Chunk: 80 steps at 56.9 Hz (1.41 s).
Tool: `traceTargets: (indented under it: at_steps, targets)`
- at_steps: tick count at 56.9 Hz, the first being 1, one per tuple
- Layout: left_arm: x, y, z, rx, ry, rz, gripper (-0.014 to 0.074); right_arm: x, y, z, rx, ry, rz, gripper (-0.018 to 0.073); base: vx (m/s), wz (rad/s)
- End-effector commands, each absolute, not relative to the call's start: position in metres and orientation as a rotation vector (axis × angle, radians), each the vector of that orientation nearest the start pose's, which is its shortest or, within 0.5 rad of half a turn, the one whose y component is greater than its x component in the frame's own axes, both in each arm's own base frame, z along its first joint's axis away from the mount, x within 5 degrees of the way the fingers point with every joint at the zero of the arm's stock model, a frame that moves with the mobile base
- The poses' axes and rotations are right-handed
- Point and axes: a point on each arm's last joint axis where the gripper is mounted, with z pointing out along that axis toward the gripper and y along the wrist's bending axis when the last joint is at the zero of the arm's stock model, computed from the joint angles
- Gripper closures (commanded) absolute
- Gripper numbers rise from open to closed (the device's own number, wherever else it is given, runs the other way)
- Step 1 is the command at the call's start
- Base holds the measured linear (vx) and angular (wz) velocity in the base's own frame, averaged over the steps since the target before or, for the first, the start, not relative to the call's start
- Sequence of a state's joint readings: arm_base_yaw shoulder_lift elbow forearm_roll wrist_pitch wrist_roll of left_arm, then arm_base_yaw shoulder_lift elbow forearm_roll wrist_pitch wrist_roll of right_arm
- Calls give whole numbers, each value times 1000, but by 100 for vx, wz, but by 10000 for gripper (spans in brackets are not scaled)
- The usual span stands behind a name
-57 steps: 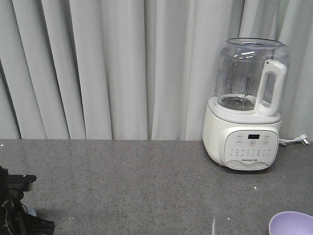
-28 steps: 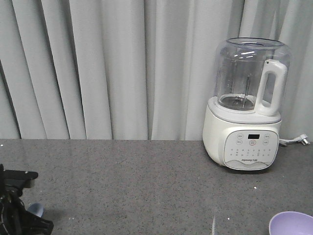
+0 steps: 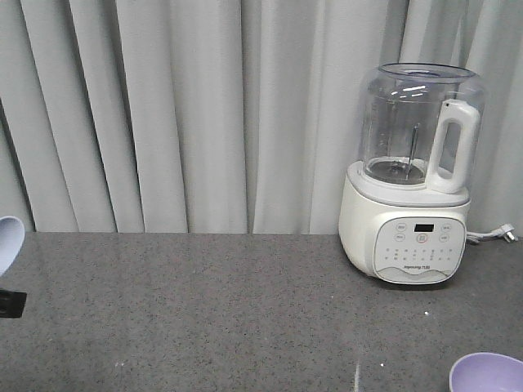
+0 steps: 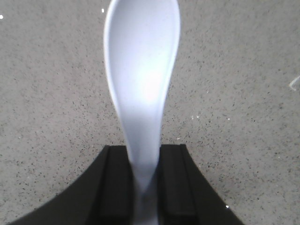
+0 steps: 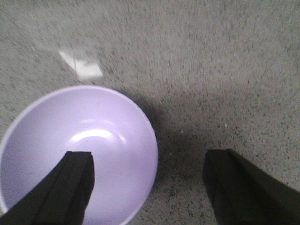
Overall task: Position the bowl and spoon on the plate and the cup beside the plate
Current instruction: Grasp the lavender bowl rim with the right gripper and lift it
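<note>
In the left wrist view the pale white-blue spoon (image 4: 143, 70) sticks out forward, scoop away from me. My left gripper (image 4: 144, 159) is shut on its handle, held above the speckled counter. In the front view the spoon's scoop (image 3: 6, 241) peeks in at the left edge, above a black piece of the left arm (image 3: 10, 304). The lavender bowl (image 5: 93, 140) stands on the counter, empty. My right gripper (image 5: 150, 154) hangs open over it, one finger (image 5: 75, 187) above the bowl's inside, the other (image 5: 243, 187) over bare counter. The bowl's rim (image 3: 490, 374) shows at the front view's bottom right. The plate and cup are out of view.
A white blender with a clear jug (image 3: 413, 175) stands at the back right of the grey speckled counter (image 3: 245, 310), its cord (image 3: 494, 234) trailing right. Grey curtains (image 3: 204, 114) hang along the counter's far edge.
The left arm has risen from low at the counter's bottom left, carrying the spoon up to the left edge of the front view. The bowl has not moved.
</note>
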State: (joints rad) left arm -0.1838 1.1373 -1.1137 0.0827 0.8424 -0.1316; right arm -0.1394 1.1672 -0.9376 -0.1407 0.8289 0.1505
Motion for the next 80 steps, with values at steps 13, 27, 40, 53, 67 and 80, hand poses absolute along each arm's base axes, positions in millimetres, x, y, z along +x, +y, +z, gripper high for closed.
traceTargets:
  at_steps: [13, 27, 40, 53, 67, 80]
  targets:
    - [223, -36, 387, 96, 2244, -68, 603, 264, -46, 275, 230, 2629, -146, 31, 0, 0]
    - [223, -36, 387, 96, 2252, -67, 603, 280, -49, 246, 234, 2719, -140, 69, 0, 0]
    - [223, -36, 386, 96, 2255, -66, 603, 282, -49, 239, 218, 2751, -144, 514, 0, 0]
    - [225, -36, 390, 100, 2212, -64, 603, 276, -49, 254, 151, 2702, -186, 572, 0, 0]
    - [222, -36, 398, 99, 2132, -79, 603, 247, -31, 337, 8, 2227, -77, 571, 0, 0]
    - [182, -29, 434, 113, 1905, -93, 603, 199, -13, 394, -119, 1900, -23, 571, 0, 0]
